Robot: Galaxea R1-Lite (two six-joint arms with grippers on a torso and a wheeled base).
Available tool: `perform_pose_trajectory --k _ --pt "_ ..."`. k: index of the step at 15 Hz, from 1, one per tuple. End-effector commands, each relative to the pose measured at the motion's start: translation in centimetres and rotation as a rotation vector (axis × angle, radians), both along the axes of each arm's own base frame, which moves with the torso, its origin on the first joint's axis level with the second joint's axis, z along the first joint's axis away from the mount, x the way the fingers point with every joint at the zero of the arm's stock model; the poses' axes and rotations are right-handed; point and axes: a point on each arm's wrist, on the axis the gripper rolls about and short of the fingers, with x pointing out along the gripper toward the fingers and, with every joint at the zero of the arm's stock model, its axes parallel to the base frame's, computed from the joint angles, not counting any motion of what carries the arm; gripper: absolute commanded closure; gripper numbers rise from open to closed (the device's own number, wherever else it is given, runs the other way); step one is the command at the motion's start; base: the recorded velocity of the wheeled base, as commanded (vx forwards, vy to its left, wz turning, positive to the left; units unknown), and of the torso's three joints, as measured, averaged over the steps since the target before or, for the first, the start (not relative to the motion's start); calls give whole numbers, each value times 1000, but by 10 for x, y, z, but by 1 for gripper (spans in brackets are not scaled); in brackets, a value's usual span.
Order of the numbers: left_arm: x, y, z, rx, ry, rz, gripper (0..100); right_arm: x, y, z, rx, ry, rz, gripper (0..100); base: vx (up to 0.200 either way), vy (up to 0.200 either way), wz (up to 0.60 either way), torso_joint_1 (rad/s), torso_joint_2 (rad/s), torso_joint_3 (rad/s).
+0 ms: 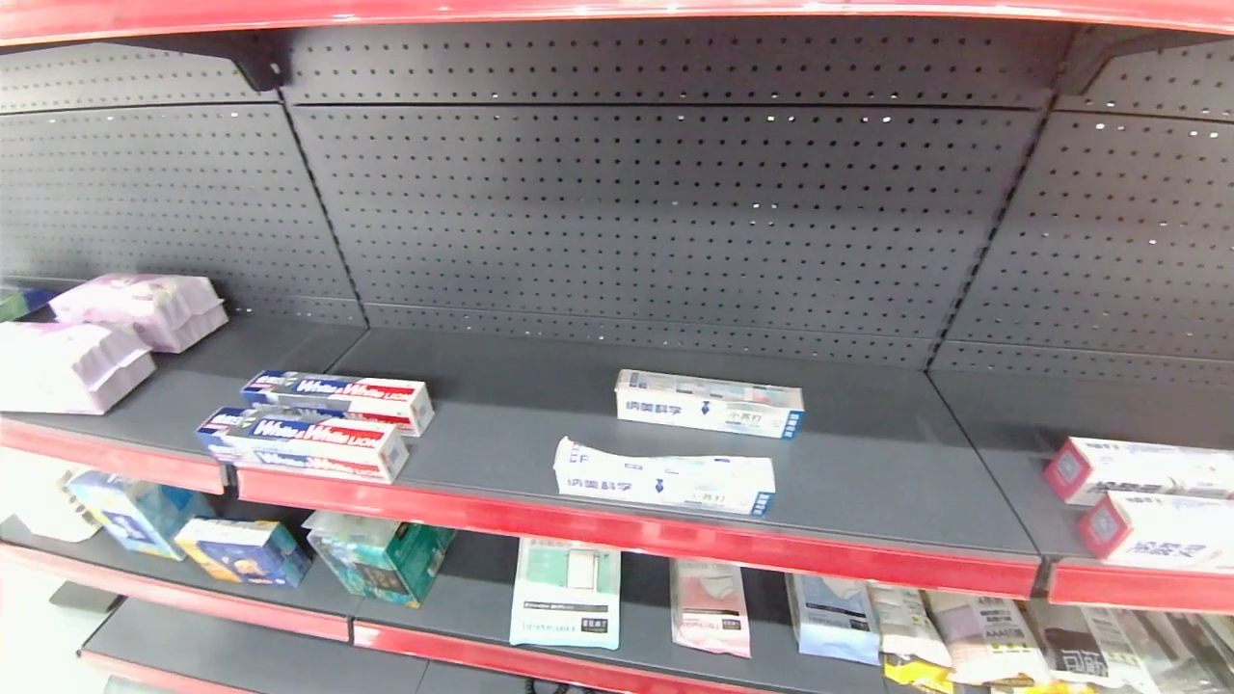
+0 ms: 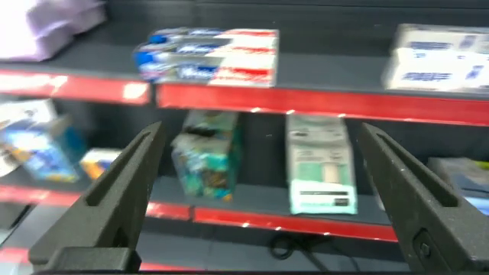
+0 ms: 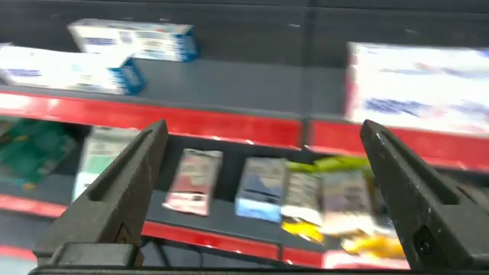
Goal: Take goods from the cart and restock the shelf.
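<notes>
Head view shows a dark, red-edged shelf (image 1: 868, 472) before grey pegboard (image 1: 656, 212).

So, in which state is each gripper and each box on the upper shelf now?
Left gripper: fingers open, empty.
Right gripper: fingers open, empty.
Two red, white and blue cardboard boxes: closed, lying flat, side by side.
Rear white-and-blue cardboard box: lying flat, intact.
Front white-and-blue cardboard box: lying flat, left end crumpled.
Two lilac soft packs: lying flat.
</notes>
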Motion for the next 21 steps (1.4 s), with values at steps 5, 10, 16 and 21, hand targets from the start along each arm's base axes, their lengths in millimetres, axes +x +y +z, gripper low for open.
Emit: perform_pose_trajectory --k 5,10,16,21 --pt "0 0 0 0 2 -1 0 0 0 0 -2 1 0 0 0 0 -600 5 4 3" --pt "1 0 1 0 17 -3 0 0 0 0 -3 1 0 0 0 0 -240 -1 2 1" --pt "104 4 171 -197 164 152 0 0 0 0 -3 1 2 0 0 0 0 0 0 0" --pt "159 27 133 87 530 371 0 0 0 0 -3 1 2 0 0 0 0 0 0 0"
